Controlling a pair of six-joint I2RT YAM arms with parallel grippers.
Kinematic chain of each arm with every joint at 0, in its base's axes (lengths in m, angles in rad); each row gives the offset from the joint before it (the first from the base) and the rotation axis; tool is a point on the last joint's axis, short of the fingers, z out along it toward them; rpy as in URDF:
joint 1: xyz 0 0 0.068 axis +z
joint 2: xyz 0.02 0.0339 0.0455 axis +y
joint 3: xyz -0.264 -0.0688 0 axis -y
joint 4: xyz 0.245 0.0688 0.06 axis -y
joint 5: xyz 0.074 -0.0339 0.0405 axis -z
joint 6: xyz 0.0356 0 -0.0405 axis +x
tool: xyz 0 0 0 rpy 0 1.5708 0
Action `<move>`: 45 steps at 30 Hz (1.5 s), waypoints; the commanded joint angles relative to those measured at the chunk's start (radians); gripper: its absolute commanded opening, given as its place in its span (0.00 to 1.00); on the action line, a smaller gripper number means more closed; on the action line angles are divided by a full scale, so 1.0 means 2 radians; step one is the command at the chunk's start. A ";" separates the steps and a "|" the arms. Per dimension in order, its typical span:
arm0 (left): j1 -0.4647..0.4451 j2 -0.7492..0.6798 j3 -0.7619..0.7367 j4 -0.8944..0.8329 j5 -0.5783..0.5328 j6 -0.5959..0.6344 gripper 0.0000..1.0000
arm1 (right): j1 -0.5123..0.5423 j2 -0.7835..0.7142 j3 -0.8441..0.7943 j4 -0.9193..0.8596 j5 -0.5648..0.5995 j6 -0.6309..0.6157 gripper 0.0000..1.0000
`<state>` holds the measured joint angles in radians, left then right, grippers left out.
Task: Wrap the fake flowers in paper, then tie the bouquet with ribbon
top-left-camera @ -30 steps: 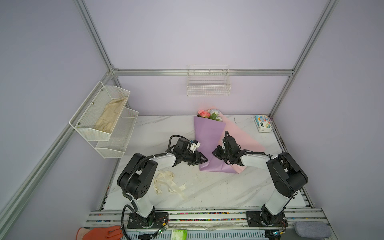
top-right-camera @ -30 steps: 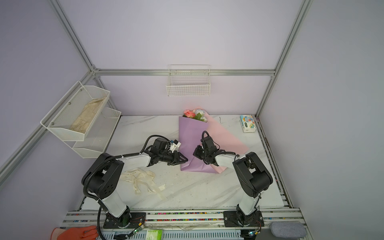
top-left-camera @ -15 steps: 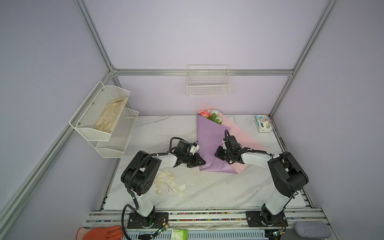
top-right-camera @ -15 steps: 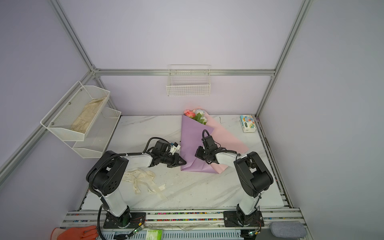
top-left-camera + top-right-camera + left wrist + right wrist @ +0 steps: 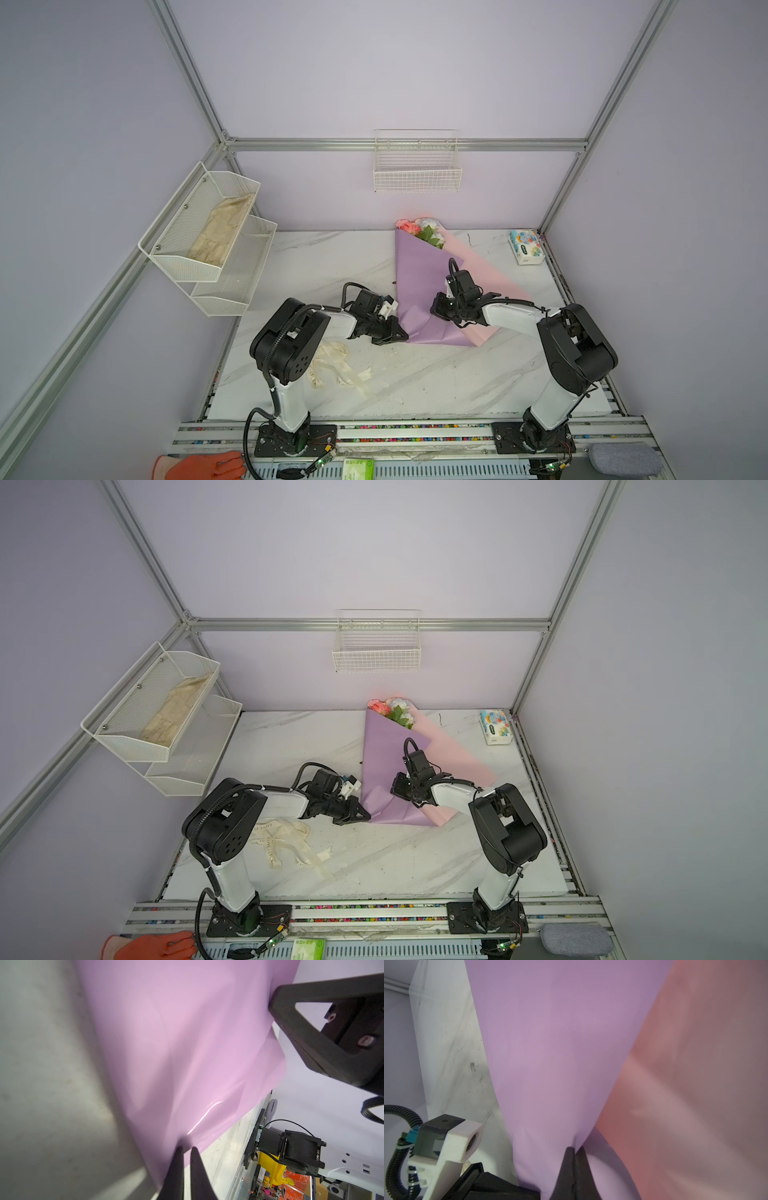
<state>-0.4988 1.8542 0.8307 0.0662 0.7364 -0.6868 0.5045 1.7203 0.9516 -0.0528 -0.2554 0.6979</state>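
**Two pinches on the lilac paper**

The jaws of our left gripper (image 5: pixel 187 1149) are almost together, and they pinch the edge of the lilac paper (image 5: pixel 176 1053) between their tips. The jaws of our right gripper (image 5: pixel 574 1150) are tight together on a fold of the same paper. In both top views the left pinch is at the paper's near left corner. The right pinch is close by, nearer the middle of the wrap.

The bouquet of fake flowers (image 5: pixel 419 230) lies flat on the table (image 5: pixel 415 386). Its flower heads are near the back edge and its paper end points to the front edge. A pink sheet (image 5: pixel 478 274) lies under the lilac one, on the right.

We think this step is pulling the paper snug so it can be tied. We cannot see the stems. To do it well, we move both grippers slowly and together, so the thin paper does not rip or slip out. We stay low, so the flowers do not slide.

The cream ribbon (image 5: pixel 340 370) lies loose near the front left corner, well apart from the bouquet. One gripper must let go to fetch it.
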 commanded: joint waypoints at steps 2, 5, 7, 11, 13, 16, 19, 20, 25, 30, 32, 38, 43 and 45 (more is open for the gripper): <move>-0.002 -0.010 -0.025 -0.011 -0.012 0.015 0.13 | -0.003 -0.019 0.016 -0.031 -0.007 -0.016 0.00; -0.003 -0.054 -0.028 -0.006 0.001 0.012 0.17 | -0.003 -0.027 0.022 -0.048 -0.011 -0.018 0.00; -0.001 -0.085 -0.029 0.009 0.018 0.003 0.24 | -0.002 -0.032 0.019 -0.052 -0.012 -0.026 0.00; 0.002 -0.103 -0.011 0.002 0.020 0.001 0.29 | -0.003 -0.033 0.019 -0.065 -0.012 -0.033 0.00; 0.005 -0.093 -0.004 0.005 0.020 -0.007 0.30 | -0.002 -0.033 0.018 -0.070 -0.013 -0.039 0.00; 0.008 -0.078 -0.004 0.026 0.020 -0.024 0.31 | -0.003 -0.036 0.019 -0.079 -0.005 -0.039 0.00; 0.009 -0.057 0.012 0.008 0.004 -0.019 0.31 | -0.002 -0.039 0.016 -0.086 -0.001 -0.040 0.00; 0.009 -0.052 0.014 0.009 0.000 -0.019 0.31 | -0.003 -0.039 0.015 -0.087 0.001 -0.040 0.00; 0.003 -0.032 0.024 0.019 0.011 -0.014 0.30 | -0.003 -0.035 0.007 -0.085 0.005 -0.043 0.00; -0.003 -0.017 0.026 0.020 0.012 -0.008 0.29 | -0.002 -0.029 0.010 -0.089 0.018 -0.042 0.00; -0.006 -0.012 0.025 0.019 0.010 -0.006 0.28 | -0.003 -0.028 0.010 -0.092 0.024 -0.039 0.00; -0.012 -0.011 0.019 -0.011 -0.003 0.015 0.21 | -0.003 -0.024 0.005 -0.093 0.033 -0.040 0.00; -0.012 -0.059 0.018 -0.035 -0.005 0.039 0.21 | -0.002 -0.019 0.000 -0.093 0.041 -0.042 0.00; -0.012 -0.079 0.019 -0.037 -0.005 0.040 0.21 | -0.002 -0.019 0.000 -0.093 0.040 -0.044 0.00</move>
<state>-0.5156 1.7779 0.8036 0.0216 0.7284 -0.6567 0.5041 1.6722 0.9680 -0.2184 -0.2016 0.6193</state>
